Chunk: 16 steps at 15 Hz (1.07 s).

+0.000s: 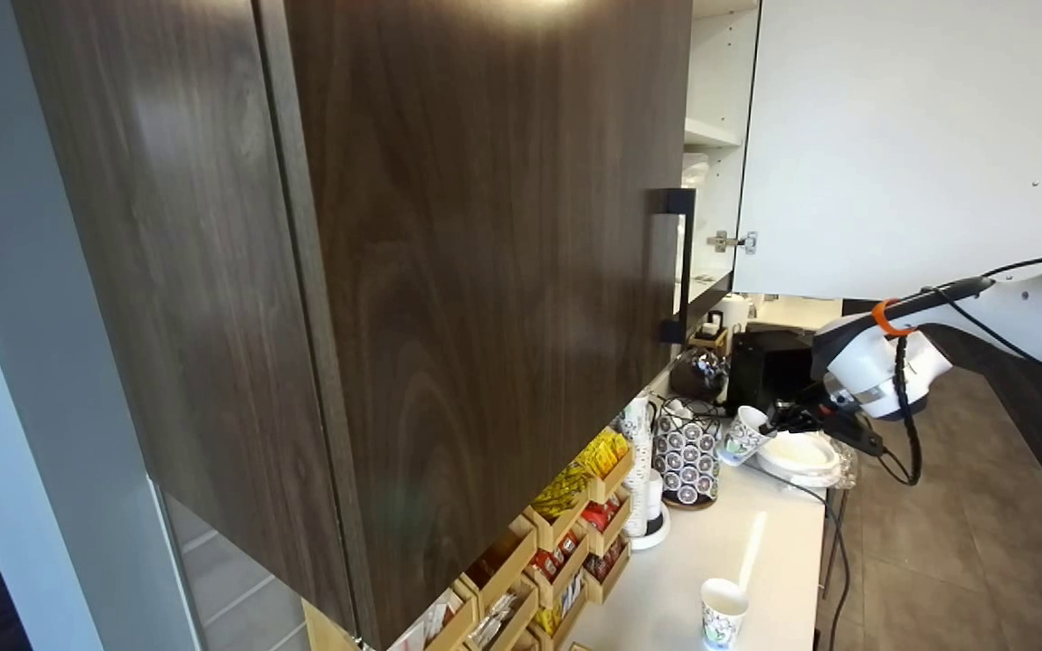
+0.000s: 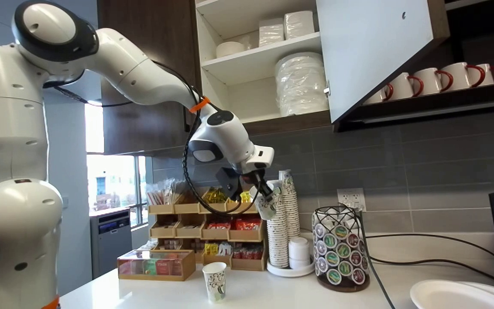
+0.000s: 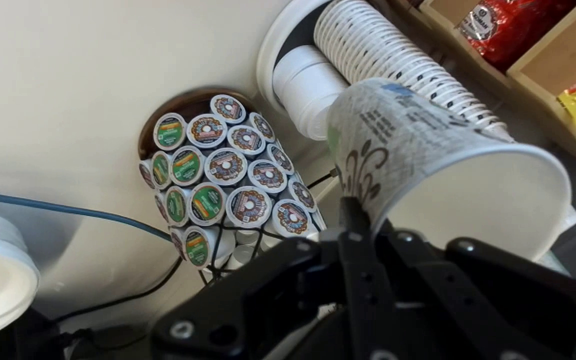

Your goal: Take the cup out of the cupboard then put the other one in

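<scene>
Carefully, right of centre in the wrist view, my tool (image 3: 366,216) pinches the tilted cup (image 3: 433,135) at one edge, where squeezing harder could buckle it.

The white robot arm (image 2: 144,79) stretched in from the left, its jaws pinched on the rim of a patterned paper cup (image 2: 266,209), which hung tilted in front of the paper-cup stacks (image 2: 278,240). A second patterned paper cup (image 2: 215,281) stood upright on the white bench (image 2: 292,296), near a clear-lidded wooden box (image 2: 189,265) and apart from the coffee-pod holder (image 2: 344,288). Behind it rose a tiered wooden organiser (image 2: 215,234), red packets (image 2: 248,224) in its middle row. Overhead, the cupboard (image 2: 253,96) stood open, a plastic-wrapped white stack (image 2: 300,86) resting on its bottom level; white mugs (image 2: 428,81) with red handles lined a dark shelf (image 2: 444,102) to the right.
</scene>
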Each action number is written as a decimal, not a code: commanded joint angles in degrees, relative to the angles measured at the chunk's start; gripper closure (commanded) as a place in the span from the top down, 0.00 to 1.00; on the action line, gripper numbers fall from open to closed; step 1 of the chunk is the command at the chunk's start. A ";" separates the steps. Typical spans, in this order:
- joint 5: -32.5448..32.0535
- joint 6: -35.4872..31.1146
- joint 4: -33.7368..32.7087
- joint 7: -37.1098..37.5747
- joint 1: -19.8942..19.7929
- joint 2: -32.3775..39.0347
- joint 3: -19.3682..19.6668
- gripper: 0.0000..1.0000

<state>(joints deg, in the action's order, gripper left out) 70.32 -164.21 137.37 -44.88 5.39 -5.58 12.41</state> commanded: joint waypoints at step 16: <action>-20.70 12.57 -5.21 6.17 -3.02 -18.37 -2.12 0.01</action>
<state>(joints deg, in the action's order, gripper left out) 55.03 -156.27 132.72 -42.33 4.21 -20.75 11.47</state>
